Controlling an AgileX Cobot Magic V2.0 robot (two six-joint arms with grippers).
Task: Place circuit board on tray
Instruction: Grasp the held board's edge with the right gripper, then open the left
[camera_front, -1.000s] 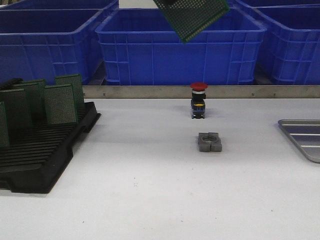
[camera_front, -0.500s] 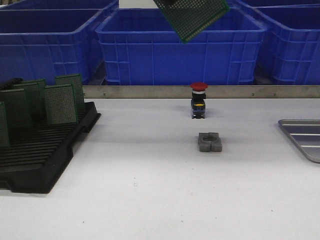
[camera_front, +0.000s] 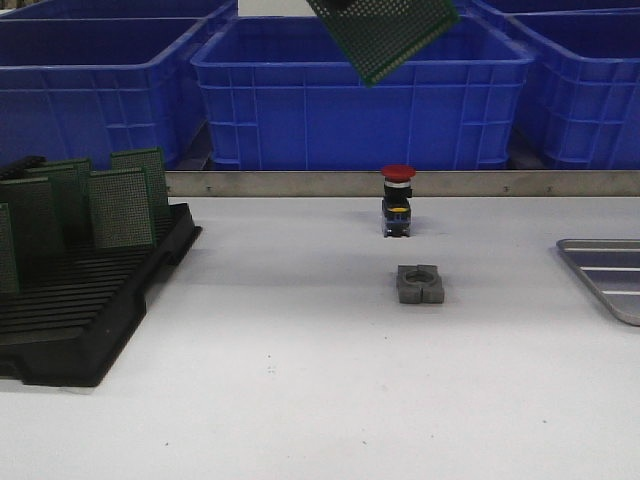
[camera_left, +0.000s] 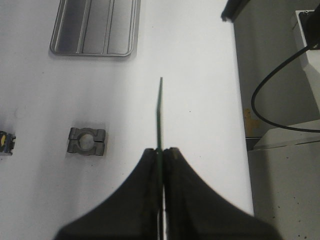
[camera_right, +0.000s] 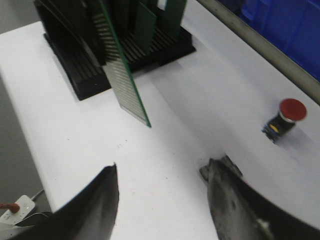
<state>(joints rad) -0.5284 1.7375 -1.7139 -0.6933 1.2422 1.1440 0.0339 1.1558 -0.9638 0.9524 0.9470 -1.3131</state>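
A green perforated circuit board (camera_front: 385, 35) hangs tilted high over the middle of the table, cut by the top edge of the front view. My left gripper (camera_left: 161, 150) is shut on its edge, and the board (camera_left: 159, 110) shows edge-on between the fingers. The grey ribbed tray (camera_front: 605, 275) lies flat at the table's right edge, with nothing in it in the left wrist view (camera_left: 95, 27). My right gripper (camera_right: 162, 172) is open above the table with nothing between its fingers. The held board (camera_right: 122, 80) hangs ahead of it.
A black slotted rack (camera_front: 80, 300) with several upright green boards stands at the left. A grey clamp block (camera_front: 419, 284) and a red push button (camera_front: 397, 200) sit mid-table. Blue bins (camera_front: 360, 100) line the back behind a metal rail (camera_front: 400, 183).
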